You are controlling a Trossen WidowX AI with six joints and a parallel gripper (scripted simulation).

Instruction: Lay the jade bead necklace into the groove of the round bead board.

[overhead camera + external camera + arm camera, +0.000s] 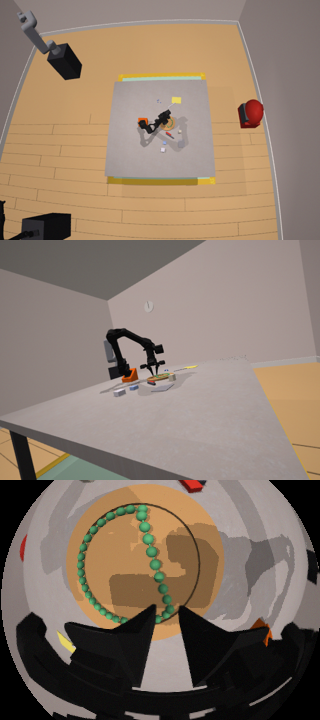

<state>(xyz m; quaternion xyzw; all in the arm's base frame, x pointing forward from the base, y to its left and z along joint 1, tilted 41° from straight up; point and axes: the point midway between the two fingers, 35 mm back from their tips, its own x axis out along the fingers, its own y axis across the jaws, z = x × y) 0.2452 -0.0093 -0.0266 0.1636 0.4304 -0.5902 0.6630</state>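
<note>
The jade bead necklace point(172, 123) point(148, 539) lies on the round bead board point(165, 126) point(153, 377) point(211, 537). In the wrist view its left side follows the groove point(199, 562). Its other side cuts nearly straight across the board from top to lower right, inside the groove, leaving the groove's right arc bare. My gripper point(154, 375) point(167, 608) is partly open and holds nothing. Its fingertips are low at the board, on either side of the necklace's lower right bend in the wrist view. Whether they touch the beads or board cannot be told.
A red and dark bar point(168, 133) point(151, 382) and a beige block point(179, 131) point(172, 377) are close to the board. Blue point(164, 142) and white point(162, 149) blocks, a grey square point(181, 143), a yellow sheet point(176, 100) and a thin stick point(171, 105) lie farther out.
</note>
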